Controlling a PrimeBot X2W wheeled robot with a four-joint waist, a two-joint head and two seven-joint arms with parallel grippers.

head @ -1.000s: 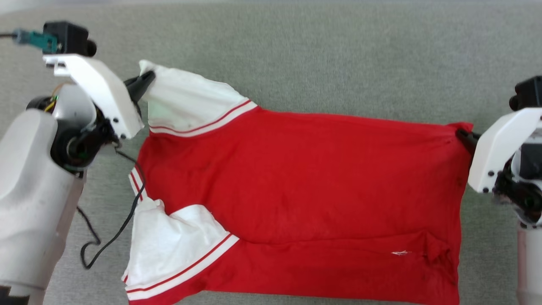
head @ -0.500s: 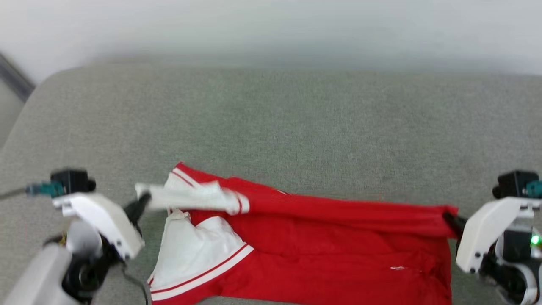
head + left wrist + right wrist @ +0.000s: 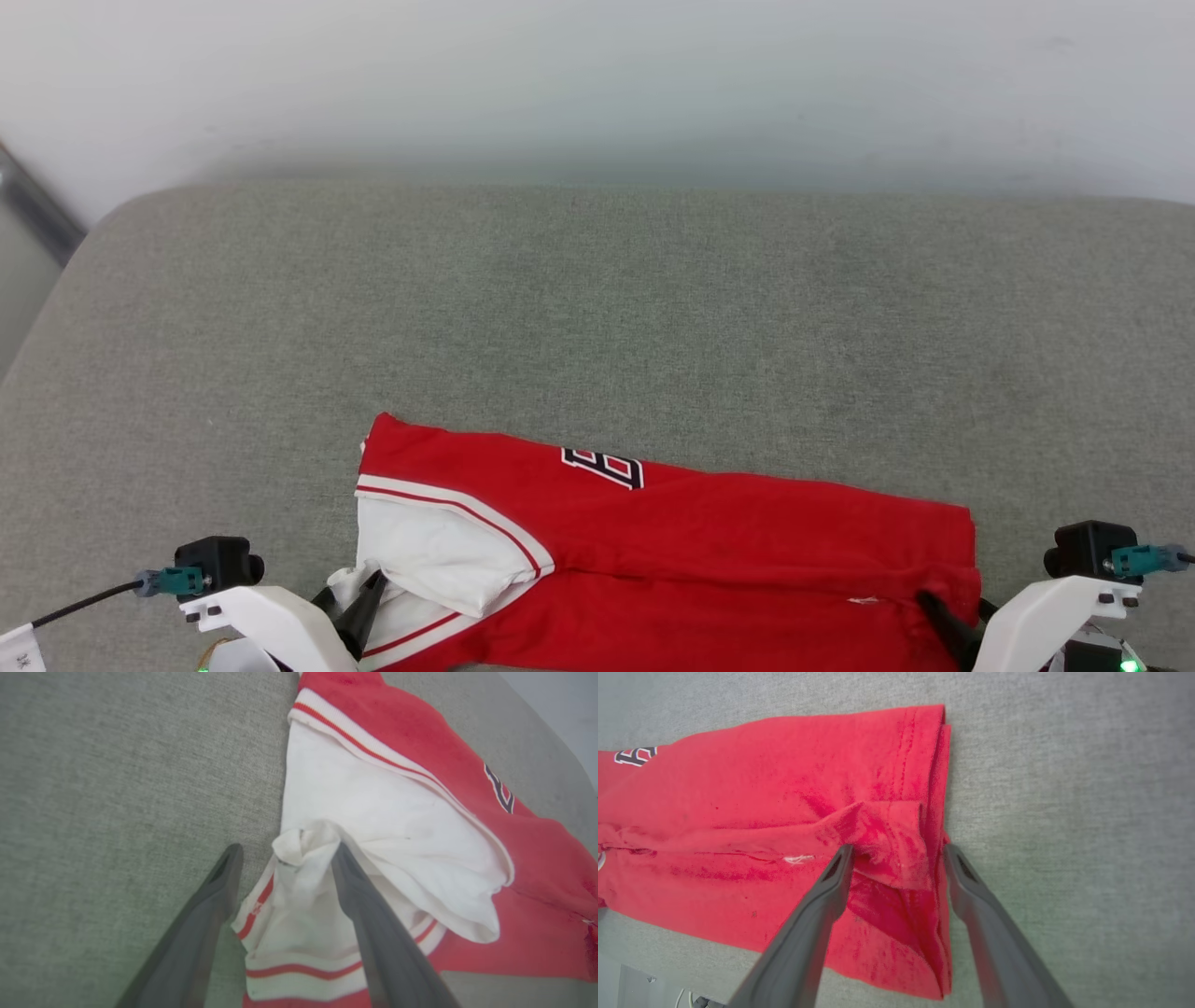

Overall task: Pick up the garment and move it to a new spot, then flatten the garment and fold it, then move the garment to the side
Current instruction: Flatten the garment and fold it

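- Dark left gripper (image 3: 286, 847): I see its jaws spread, with a bunched knot of white sleeve (image 3: 373, 826) cloth sitting loose between them. One finger lies against that cloth, and the other is over bare cushion (image 3: 117, 774) just beside the sleeve edge.
- Right gripper (image 3: 899, 848): its jaws are spread as well, straddling a raised fold at the hem corner. One finger is over red cloth and the other is at the hem edge. Nothing is pinched.
- In my head view both grippers sit at the bottom edge, the left at the sleeve end and the right at the hem end.
- The garment (image 3: 728, 551) lies on the near part of the cushion, folded lengthwise into a long red band running between the two grippers.
- At the left end the white sleeve with its red-and-white trim lies on top. A second striped sleeve end shows beneath it.
- The emblem (image 3: 602, 467), dark with a white outline, faces up near the band's far edge.
- A small white mark (image 3: 798, 859) sits on the red cloth near the hem fold.
- Past the garment I see grey-green woven cushion stretching away, well beyond it, to a pale wall (image 3: 597, 84).
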